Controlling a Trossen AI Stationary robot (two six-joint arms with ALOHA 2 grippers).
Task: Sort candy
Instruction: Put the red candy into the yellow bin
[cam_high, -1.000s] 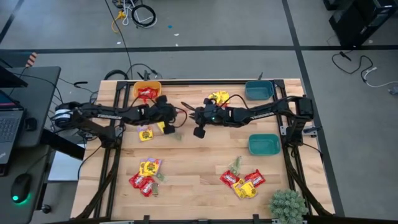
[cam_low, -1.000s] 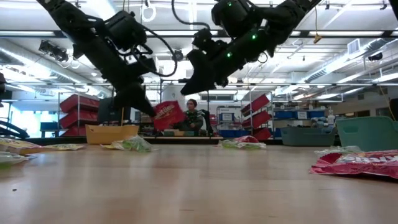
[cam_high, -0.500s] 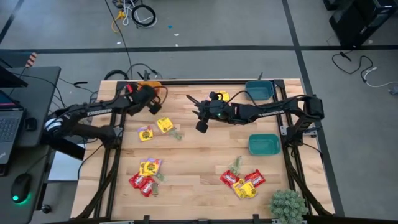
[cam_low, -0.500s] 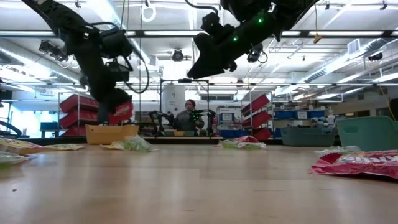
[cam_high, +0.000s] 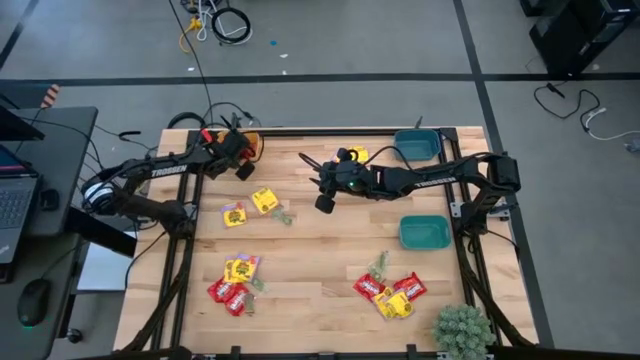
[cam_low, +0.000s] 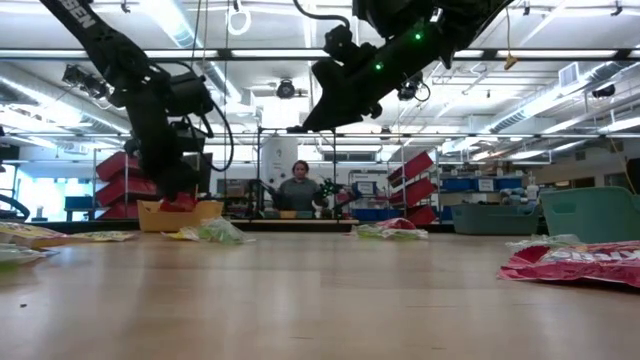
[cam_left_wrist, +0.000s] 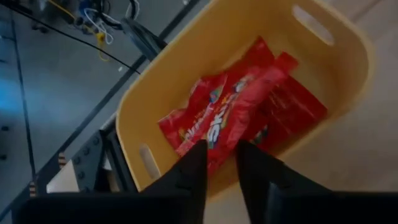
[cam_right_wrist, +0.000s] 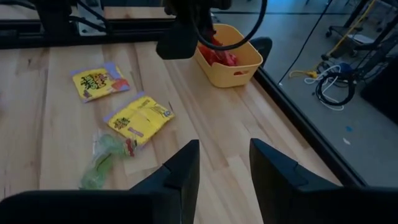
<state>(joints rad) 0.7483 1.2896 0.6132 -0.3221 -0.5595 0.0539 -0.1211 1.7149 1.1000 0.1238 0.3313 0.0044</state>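
Note:
My left gripper (cam_high: 236, 152) hangs over the yellow-orange bowl (cam_high: 250, 140) at the table's far left corner, opening to let go of a red candy packet (cam_left_wrist: 233, 109). More red packets (cam_left_wrist: 292, 112) lie in that bowl (cam_left_wrist: 155, 93). My right gripper (cam_right_wrist: 221, 165) is open and hovers above the table's middle (cam_high: 318, 190), touching nothing. Below and ahead of it lie two yellow packets (cam_right_wrist: 140, 118) (cam_right_wrist: 99, 82) and a pale green one (cam_right_wrist: 104, 160), flat on the wood. Mixed piles lie near the front left (cam_high: 235, 280) and front right (cam_high: 390, 292). My left gripper is loosening its two fingers from the red packet's near end (cam_left_wrist: 219, 146), coming from above and pointing down into the bowl. The packet reaches from the fingertips down onto the red packets in the bowl. The fingers hide the exact spot of contact.
Two teal bowls stand on the right, one at the far edge (cam_high: 417, 145) and one midway (cam_high: 424, 232). Yellow packets (cam_high: 355, 154) show behind my right arm. A green plant (cam_high: 462, 330) sits at the near right corner. Bare wood lies in the middle front.
My left gripper has carried the red packet toward the far left corner and over the yellow-orange bowl. My right gripper has drawn a little toward the far edge and risen, then held still.

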